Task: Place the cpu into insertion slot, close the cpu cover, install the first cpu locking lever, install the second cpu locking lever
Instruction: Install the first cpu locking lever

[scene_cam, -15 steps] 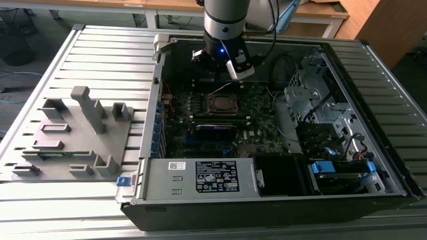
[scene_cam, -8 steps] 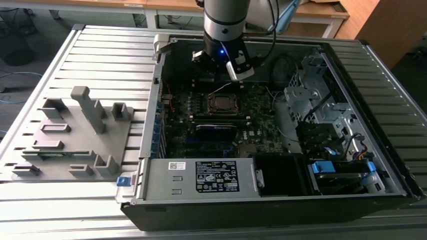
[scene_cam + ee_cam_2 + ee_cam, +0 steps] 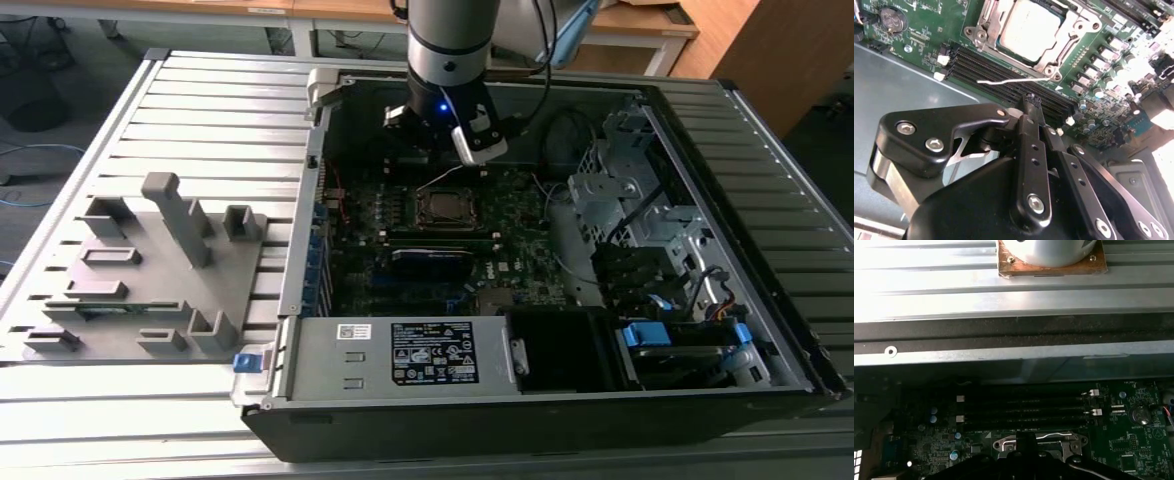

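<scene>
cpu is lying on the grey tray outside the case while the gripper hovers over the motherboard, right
No. The cpu sits in the insertion slot, framed by the cpu cover, as the second wrist view shows. The gripper does hover over the motherboard.

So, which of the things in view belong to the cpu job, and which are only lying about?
Belong to the job:
cpu, seated in the insertion slot
cpu cover around it
wire locking lever
gripper, shut, near the lever

Just lying about:
power supply box
grey fixture tray
coin battery
memory slots
</scene>
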You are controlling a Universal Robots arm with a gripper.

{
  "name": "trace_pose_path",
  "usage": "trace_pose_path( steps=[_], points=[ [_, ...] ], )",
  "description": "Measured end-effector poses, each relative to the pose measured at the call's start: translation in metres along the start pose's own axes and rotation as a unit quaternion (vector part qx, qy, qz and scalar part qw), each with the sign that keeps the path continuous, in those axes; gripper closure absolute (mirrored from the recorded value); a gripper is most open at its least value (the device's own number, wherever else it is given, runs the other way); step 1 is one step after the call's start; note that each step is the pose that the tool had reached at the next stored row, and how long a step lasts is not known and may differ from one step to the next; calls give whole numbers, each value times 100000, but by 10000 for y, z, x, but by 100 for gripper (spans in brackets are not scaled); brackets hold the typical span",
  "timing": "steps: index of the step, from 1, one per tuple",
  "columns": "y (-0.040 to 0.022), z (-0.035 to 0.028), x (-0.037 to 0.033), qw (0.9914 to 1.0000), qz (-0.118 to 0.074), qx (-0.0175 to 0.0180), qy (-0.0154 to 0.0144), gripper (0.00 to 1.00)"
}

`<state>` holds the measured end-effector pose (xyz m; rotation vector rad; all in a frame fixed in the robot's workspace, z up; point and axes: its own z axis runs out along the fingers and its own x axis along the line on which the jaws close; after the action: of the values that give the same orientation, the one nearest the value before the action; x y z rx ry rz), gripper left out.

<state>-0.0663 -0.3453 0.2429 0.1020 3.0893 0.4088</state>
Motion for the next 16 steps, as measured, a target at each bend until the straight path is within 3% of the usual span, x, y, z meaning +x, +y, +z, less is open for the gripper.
trace_pose_path(
  steps=[9,16],
  points=[
    [-7,51,-81,100000,61,31,-7,89],
    [-12,82,-84,100000,63,39,-5,89]
  ],
)
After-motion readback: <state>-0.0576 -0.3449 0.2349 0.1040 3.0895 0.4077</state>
